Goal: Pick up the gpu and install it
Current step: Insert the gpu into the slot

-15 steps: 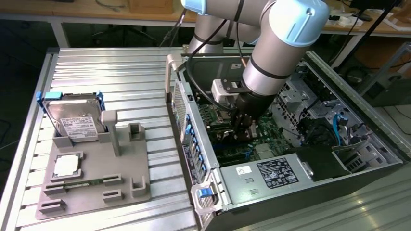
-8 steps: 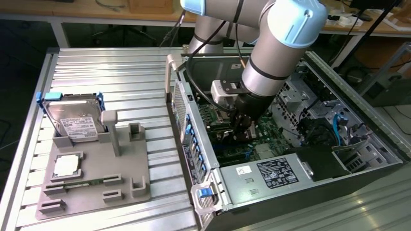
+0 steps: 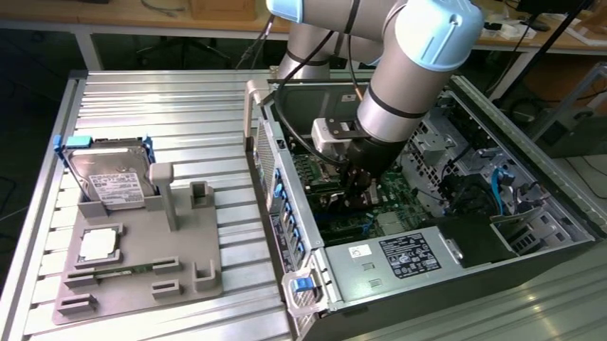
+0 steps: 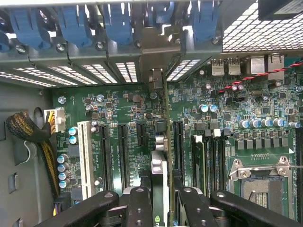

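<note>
Fingers: closed on the gpu, one black finger (image 4: 138, 205) on each side of the card, seen from the wrist camera looking straight down its edge.
Gripper (image 3: 362, 193): down inside the open computer case, low over the motherboard.
Gpu (image 4: 160, 182): held upright and edge-on between the fingers, the thin board running away toward the rear wall of the case; its silver bracket end (image 4: 156, 80) sits up against the slot openings there.
Seating: hard to call from here, the card looks lined up over a long black expansion slot, but whether it is fully pressed home I cannot tell.
Motherboard (image 4: 222, 118): green, packed with capacitors; black slots either side of the card, a white slot (image 4: 86, 158) off toward nine o'clock of the card in the wrist view.
Blue clips (image 4: 75, 23): a row along the case's rear edge, above the slot openings.
Computer case (image 3: 446, 263): lying open on the table, at three o'clock in the exterior view.
Robot arm (image 3: 417, 64): grey and pale blue, reaching down from twelve o'clock.
Grey fixture (image 3: 142, 270): at eight o'clock on the table (image 3: 170, 114).
Hard drive (image 3: 109, 177): silver, white label, blue tabs, standing in the fixture, well apart from the case.
</note>
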Action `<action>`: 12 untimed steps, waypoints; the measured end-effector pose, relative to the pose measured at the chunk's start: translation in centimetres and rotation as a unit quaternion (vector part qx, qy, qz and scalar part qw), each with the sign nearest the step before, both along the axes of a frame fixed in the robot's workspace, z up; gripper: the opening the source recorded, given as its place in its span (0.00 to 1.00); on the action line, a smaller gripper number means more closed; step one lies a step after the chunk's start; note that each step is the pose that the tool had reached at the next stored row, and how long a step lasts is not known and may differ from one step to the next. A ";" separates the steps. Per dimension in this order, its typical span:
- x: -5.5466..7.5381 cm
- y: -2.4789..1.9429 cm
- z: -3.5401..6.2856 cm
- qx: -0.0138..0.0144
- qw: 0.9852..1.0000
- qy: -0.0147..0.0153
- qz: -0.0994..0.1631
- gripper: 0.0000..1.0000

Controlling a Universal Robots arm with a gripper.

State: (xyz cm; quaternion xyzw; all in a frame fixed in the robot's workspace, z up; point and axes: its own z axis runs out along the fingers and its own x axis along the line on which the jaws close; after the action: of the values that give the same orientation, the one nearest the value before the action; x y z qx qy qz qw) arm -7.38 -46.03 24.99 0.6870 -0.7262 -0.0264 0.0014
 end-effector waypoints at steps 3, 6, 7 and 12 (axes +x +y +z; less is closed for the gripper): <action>0.0 0.01 0.10 0.000 1.000 0.000 0.000 0.27; 0.0 0.00 0.52 0.000 1.000 0.000 0.001 0.27; 0.0 -0.02 0.51 0.000 1.000 0.000 0.001 0.27; 0.0 -0.42 0.52 0.000 1.000 0.000 0.001 0.27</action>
State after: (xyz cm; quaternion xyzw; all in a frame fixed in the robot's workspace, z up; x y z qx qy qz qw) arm -7.39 -46.46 25.52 0.6880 -0.7253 -0.0264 0.0014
